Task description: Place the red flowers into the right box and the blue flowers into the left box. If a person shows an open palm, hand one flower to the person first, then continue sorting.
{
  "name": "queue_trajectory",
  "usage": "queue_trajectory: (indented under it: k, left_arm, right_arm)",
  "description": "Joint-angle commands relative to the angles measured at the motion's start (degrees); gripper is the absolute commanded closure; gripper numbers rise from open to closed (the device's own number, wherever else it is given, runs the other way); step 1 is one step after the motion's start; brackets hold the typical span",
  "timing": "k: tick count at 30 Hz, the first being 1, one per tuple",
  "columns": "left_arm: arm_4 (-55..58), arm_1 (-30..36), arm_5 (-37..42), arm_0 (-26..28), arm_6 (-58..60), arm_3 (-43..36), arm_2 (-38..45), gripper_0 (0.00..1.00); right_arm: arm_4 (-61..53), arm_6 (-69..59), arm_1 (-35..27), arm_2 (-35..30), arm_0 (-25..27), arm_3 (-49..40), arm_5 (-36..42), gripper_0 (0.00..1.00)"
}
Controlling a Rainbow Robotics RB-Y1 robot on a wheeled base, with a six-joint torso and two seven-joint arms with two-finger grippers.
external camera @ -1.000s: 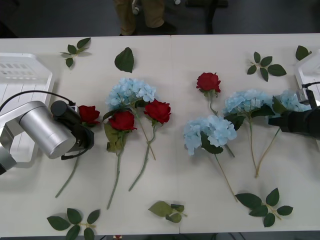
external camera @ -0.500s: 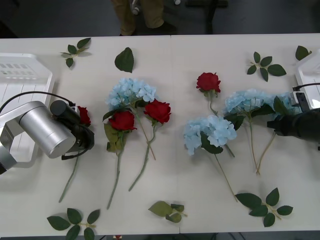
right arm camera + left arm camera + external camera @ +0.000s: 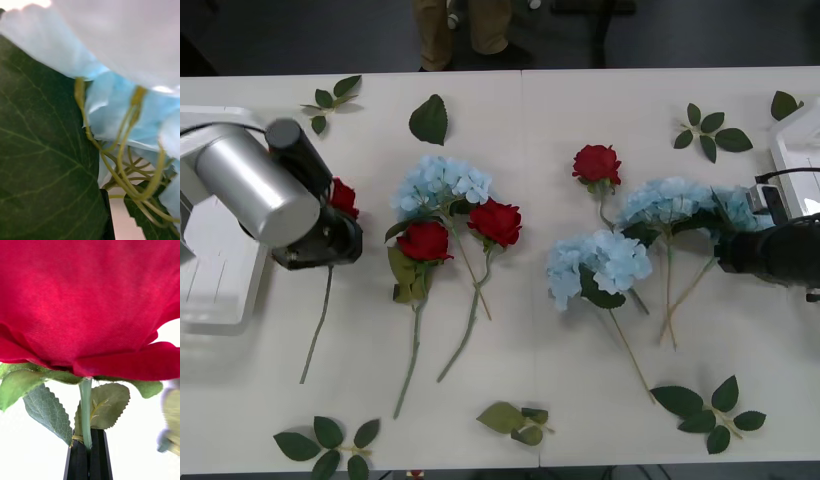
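1. My left gripper (image 3: 330, 240) is clamped on a red rose (image 3: 342, 196) just under the head — in the left wrist view the black fingers (image 3: 88, 457) pinch the stem (image 3: 85, 410) tight, bloom above.
2. Its stem hangs toward 6 o'clock, tip on the table (image 3: 520, 390).
3. The left box (image 3: 220, 300) lies at 9 o'clock of this hand, touching close; the right box (image 3: 795, 150) is far off at 3 o'clock. Red belongs there, so I judge a long carry across.
4. My right gripper (image 3: 728, 250) sits at a blue hydrangea (image 3: 670, 202). Its wrist view shows petals (image 3: 112, 108) and a leaf (image 3: 41, 157); I cannot tell its grip.
5. Three more roses (image 3: 498, 222) lie mid-table.
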Motion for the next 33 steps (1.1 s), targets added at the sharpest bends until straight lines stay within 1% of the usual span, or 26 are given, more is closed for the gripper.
queue_trajectory:
  k: [1, 2, 5, 7, 9, 12, 16, 18, 19, 20, 21, 22, 23, 24, 25, 27, 28, 29, 33]
  left_arm:
    - [10.2, 8.6, 3.1, -9.6, -4.5, -0.6, -0.7, 1.00]
    - [11.4, 9.3, 3.5, -10.4, -4.5, -0.3, -0.7, 1.00]
    - [17.6, 12.6, 6.5, -13.5, -5.3, 2.2, -0.7, 1.00]
    - [19.7, 13.7, 7.7, -14.5, -5.5, 2.6, -0.7, 1.00]
    - [23.8, 15.3, 8.1, -16.6, -6.1, 2.8, -0.6, 1.00]
    - [26.6, 14.4, 3.7, -16.9, -8.9, 1.9, 2.0, 1.00]
    - [27.2, 10.2, -5.8, -13.2, -19.2, 0.2, 8.5, 1.00]
    - [27.7, 5.7, -10.9, -9.0, -28.8, 0.0, 13.9, 1.00]
    - [27.7, 5.7, -10.9, -9.0, -28.8, 0.0, 13.9, 1.00]
    - [28.0, 1.7, -12.9, -6.2, -39.1, 0.0, 18.2, 1.00]
    - [28.4, -0.8, -13.4, -4.8, -46.1, 0.0, 21.1, 1.00]
    - [28.9, -2.1, -13.4, -4.2, -49.4, 0.0, 22.4, 1.00]
    - [30.9, -4.9, -13.4, -3.1, -58.7, 0.2, 25.3, 1.00]
    - [32.0, -5.9, -13.4, -2.8, -62.1, 0.2, 26.2, 1.00]
    - [34.3, -7.7, -13.4, -2.4, -69.1, 0.9, 27.7, 1.00]
    - [40.2, -10.8, -13.5, -2.4, -82.2, 2.5, 28.8, 1.00]
    - [41.9, -11.3, -13.5, -2.4, -85.1, 3.1, 28.9, 1.00]
    - [47.0, -13.2, -13.5, -2.4, -91.7, 4.1, 28.9, 1.00]
    - [54.3, -17.7, -14.1, -1.3, -103.4, 5.0, 28.4, 1.00]
  right_arm:
    - [-3.5, 1.6, 0.1, -7.7, 0.3, -5.7, 9.3, 1.00]
    - [-3.6, 1.7, 0.1, -8.7, 0.3, -6.2, 10.6, 1.00]
    - [-4.1, 2.1, 0.1, -14.2, 0.3, -9.7, 18.0, 1.00]
    - [-4.9, 2.1, 0.1, -16.1, 0.3, -10.8, 20.5, 1.00]
    - [-7.2, 2.1, 0.1, -19.5, 0.3, -12.7, 25.1, 1.00]
    - [-11.6, 2.0, 0.1, -21.8, 0.3, -13.4, 28.5, 1.00]
    - [-16.8, 2.1, 0.1, -22.5, 0.3, -13.4, 29.8, 1.00]
    - [-18.3, 2.2, 0.2, -22.5, 0.3, -13.3, 29.3, 1.00]
    - [-18.3, 2.2, 0.2, -22.5, 0.3, -13.3, 29.3, 1.00]
    - [-18.4, 2.3, 0.7, -22.4, 0.3, -13.4, 28.8, 1.00]
    - [-18.3, 2.4, 1.0, -22.4, 0.3, -13.4, 28.6, 1.00]
    - [-18.2, 2.5, 1.2, -22.4, 0.3, -13.3, 28.5, 1.00]
    - [-17.4, 2.6, 1.5, -22.4, 0.3, -13.4, 28.3, 1.00]
    - [-17.2, 2.7, 1.7, -22.4, 0.3, -13.3, 28.1, 1.00]
    - [-16.5, 3.0, 1.8, -22.4, 0.3, -13.3, 27.7, 1.00]
    - [-14.0, 3.4, 2.0, -22.3, 0.3, -13.3, 26.8, 1.00]
    - [-13.2, 3.5, 2.0, -22.1, 0.3, -13.3, 26.4, 1.00]
    - [-10.7, 4.0, 2.0, -21.6, 0.3, -13.4, 25.4, 1.00]
    - [-2.9, 4.7, 2.0, -19.7, 0.3, -13.3, 22.2, 1.00]
